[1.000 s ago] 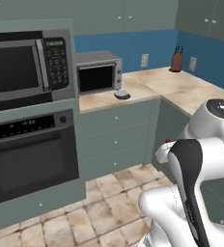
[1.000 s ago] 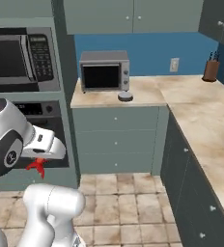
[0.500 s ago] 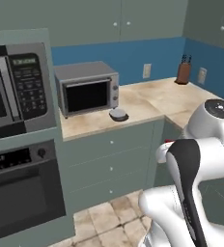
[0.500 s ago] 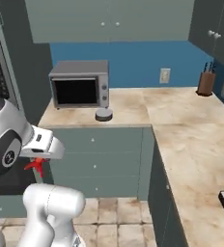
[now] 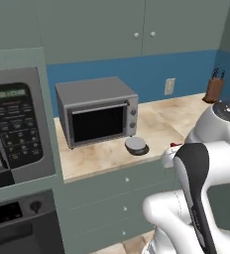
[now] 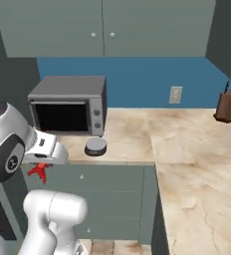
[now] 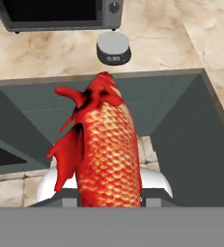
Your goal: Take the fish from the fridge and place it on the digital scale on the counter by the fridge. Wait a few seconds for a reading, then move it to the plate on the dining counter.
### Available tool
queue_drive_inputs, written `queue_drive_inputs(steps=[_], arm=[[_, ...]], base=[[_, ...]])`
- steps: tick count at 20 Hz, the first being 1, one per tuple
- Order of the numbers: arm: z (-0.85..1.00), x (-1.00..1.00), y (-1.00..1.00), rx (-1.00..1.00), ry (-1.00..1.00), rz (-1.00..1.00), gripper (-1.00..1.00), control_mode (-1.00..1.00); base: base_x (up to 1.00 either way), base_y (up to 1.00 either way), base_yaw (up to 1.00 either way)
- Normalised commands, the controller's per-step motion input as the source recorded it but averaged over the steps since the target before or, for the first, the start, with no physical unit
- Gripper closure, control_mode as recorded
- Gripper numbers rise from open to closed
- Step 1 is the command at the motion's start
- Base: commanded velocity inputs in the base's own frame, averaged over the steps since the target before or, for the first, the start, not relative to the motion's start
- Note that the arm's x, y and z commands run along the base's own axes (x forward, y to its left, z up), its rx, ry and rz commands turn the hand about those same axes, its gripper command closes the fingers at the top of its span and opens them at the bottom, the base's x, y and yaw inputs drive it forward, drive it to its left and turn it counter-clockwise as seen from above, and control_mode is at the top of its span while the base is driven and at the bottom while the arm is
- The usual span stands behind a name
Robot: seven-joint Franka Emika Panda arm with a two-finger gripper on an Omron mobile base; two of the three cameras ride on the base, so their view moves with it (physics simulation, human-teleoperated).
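Note:
My gripper (image 6: 41, 168) is shut on the orange-red fish (image 7: 104, 154), which hangs in front of the grey-green cabinet fronts, below counter height. The same fish (image 6: 38, 172) is a small red shape under the white hand, and a red sliver of it (image 5: 175, 145) peeks past the arm. The round dark grey digital scale (image 7: 113, 48) sits ahead of the fish near the front edge of the beige marbled counter (image 7: 51, 53). The scale (image 5: 136, 144) (image 6: 95, 145) stands just in front of a boxy oven's right corner, with nothing on its top.
A grey boxy toaster oven (image 5: 96, 110) (image 6: 70, 104) stands on the counter behind the scale. A wall oven column with a keypad (image 5: 15, 124) rises at the left. A knife block (image 6: 226, 105) stands at the far right. The counter turns a corner to the right (image 6: 197, 199).
The base has driven closer, so the whole scene shifted: the counter, toaster oven and scale are now larger and nearer. The fish stays held in my shut gripper.

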Motion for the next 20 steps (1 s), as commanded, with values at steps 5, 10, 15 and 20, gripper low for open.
queue_drive_inputs(steps=[5, 10, 15, 20], arm=[[0.00, 0.00, 0.00, 0.00, 0.00, 0.00, 1.00, 1.00], [0.00, 0.00, 0.00, 0.00, 0.00, 0.00, 1.00, 1.00], [0.00, 0.00, 0.00, 0.00, 0.00, 0.00, 1.00, 1.00], [-0.18, 0.09, 0.00, 0.00, 0.08, 0.00, 1.00, -1.00]], base=[[0.92, -0.26, 0.02], [0.16, -0.22, 0.03], [0.00, 0.00, 0.00], [0.00, 0.00, 0.00]])
